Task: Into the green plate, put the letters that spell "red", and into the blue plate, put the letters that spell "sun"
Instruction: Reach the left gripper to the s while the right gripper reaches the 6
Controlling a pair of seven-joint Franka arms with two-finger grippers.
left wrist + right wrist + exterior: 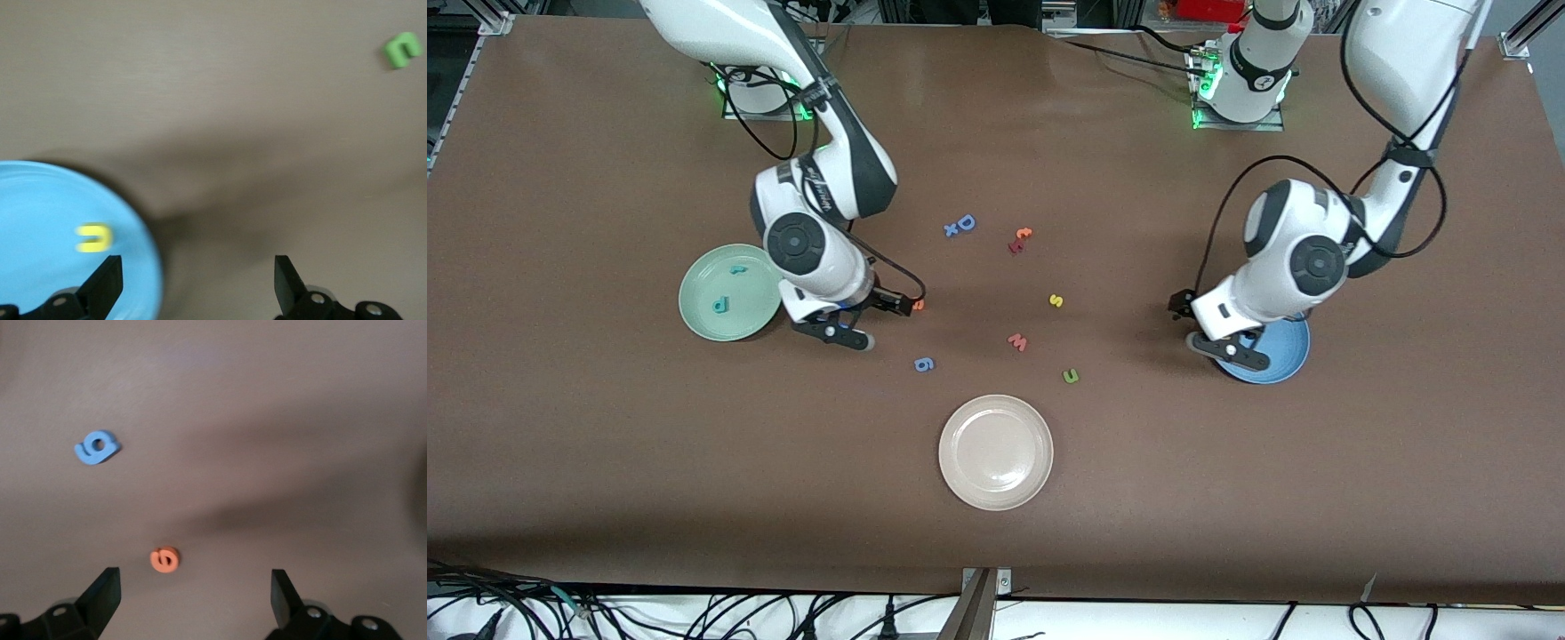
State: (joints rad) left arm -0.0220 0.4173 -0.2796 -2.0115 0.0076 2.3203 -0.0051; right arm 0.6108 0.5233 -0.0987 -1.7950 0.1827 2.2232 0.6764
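A: Where are the letters?

B: The teal r (737,269) and teal d (719,306) lie flat in the green plate (698,316). The orange e (165,559) lies on the bench (605,462), some way from that plate.

A: Why is the right tool (193,600) there?

B: It hangs over the e with its fingers spread wide. I think it wants that one next.

A: And the sun letters?

B: The yellow u (94,238) lies in the blue plate (40,200), its open side toward the plate's middle. The left tool (198,283) is over the plate's edge, spread wide and holding nothing. The yellow s (1056,300) and green n (402,49) wait on the bench.
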